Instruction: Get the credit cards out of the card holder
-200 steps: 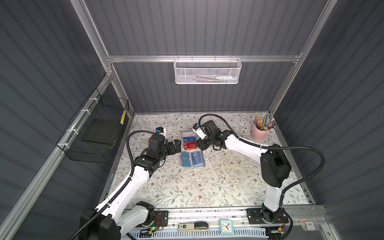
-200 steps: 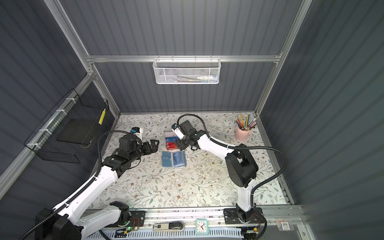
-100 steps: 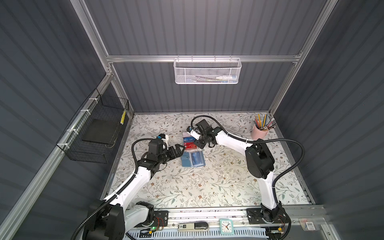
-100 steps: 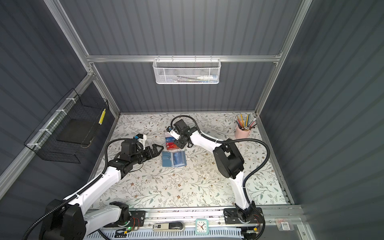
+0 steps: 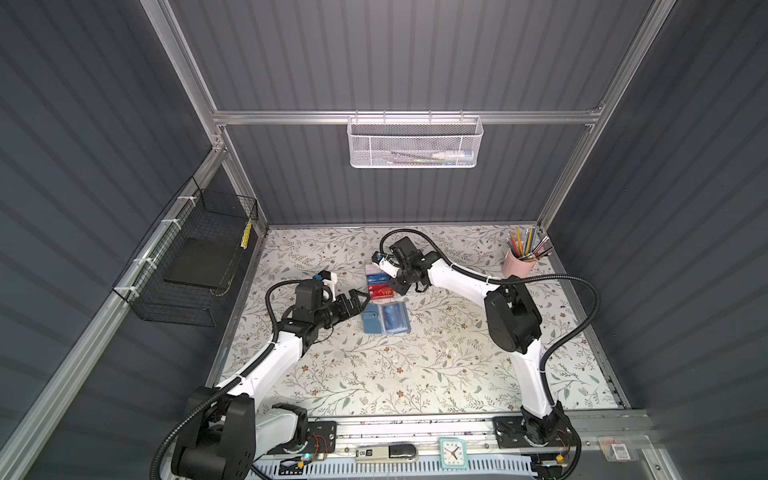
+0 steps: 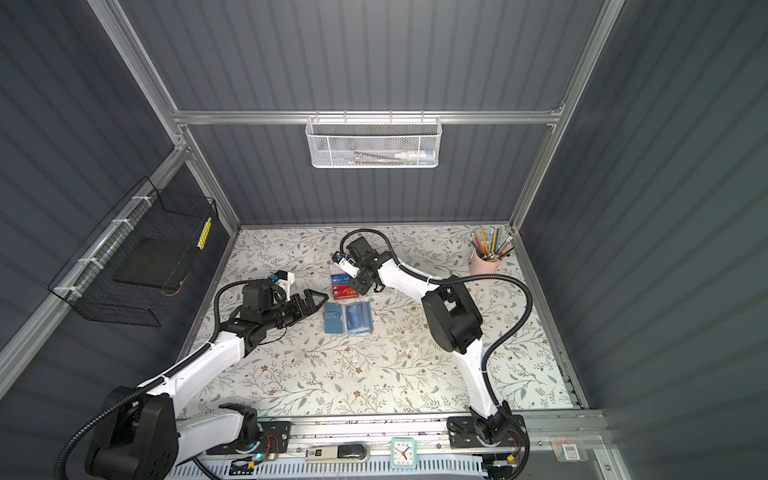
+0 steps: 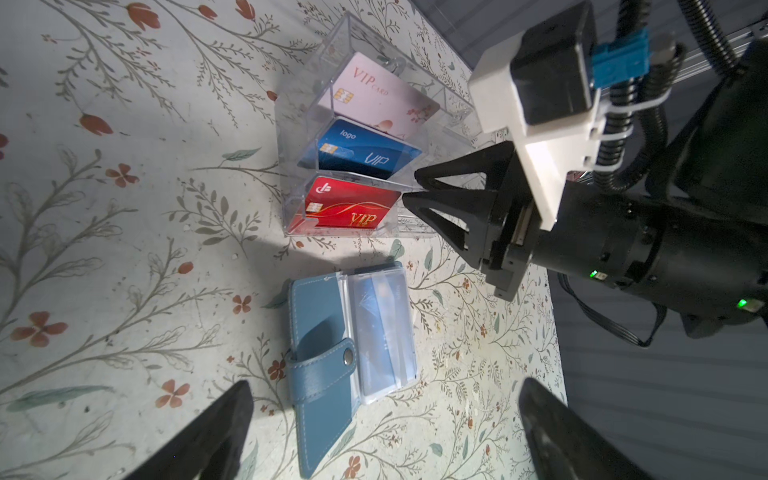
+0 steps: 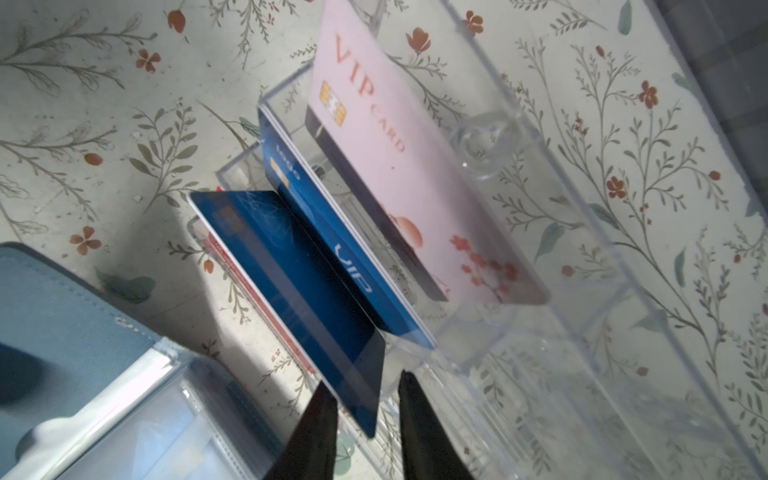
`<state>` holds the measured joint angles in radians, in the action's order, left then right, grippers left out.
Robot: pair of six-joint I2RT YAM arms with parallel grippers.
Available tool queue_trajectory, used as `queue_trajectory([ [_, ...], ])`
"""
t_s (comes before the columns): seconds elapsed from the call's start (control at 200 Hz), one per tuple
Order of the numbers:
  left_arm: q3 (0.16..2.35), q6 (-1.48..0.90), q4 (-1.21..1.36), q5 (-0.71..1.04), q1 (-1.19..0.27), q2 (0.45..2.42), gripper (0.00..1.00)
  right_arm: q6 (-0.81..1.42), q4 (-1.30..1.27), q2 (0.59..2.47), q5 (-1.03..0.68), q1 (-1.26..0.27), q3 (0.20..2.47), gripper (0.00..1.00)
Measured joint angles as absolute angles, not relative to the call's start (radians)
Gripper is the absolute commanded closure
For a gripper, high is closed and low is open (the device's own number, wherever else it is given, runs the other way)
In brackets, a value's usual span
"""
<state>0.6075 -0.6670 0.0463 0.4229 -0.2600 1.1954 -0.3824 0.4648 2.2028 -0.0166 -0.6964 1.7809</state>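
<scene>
The right arm is reaching from the near right corner toward the far middle of the surface (image 5: 415, 374). It is bringing the right claw (image 7: 409, 188) to the end of the box (image 7: 291, 104) that faces the right edge. Its fingers (image 8: 316, 432) are standing narrowly parted, clamping nothing. A dark blue face is lying between them, and whether it is a card or a reflection in a divider cannot be told.

The left arm is bending in from the near left corner. The left claw (image 6: 319, 302) is hanging spread wide and empty, just left of the holder (image 5: 376, 319).

The holder is lying open at mid-surface, just nearer than the box, with a blue card (image 7: 380, 332) showing through its sleeve. Another blue card (image 7: 361, 149) is standing in the box's middle slot, between a pink card (image 7: 382, 99) and a red card (image 7: 349, 205). A pencil cup (image 5: 517, 266) is sitting at the far right corner.
</scene>
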Motion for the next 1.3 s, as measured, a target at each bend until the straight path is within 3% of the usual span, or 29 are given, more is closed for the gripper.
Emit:
queue_trajectory([
  [0.54,0.597,-0.667,0.069,0.44,-0.258,1.225,0.0,-0.377,0.464,2.203,-0.031,-0.696,1.795,0.87],
  [1.036,0.593,-0.667,0.07,0.447,-0.258,1.241,0.0,-0.377,0.472,2.244,-0.042,-0.701,1.85,0.86],
  [1.301,0.593,-0.667,0.073,0.447,-0.258,1.242,0.0,-0.37,0.475,2.251,-0.05,-0.707,1.85,0.79],
])
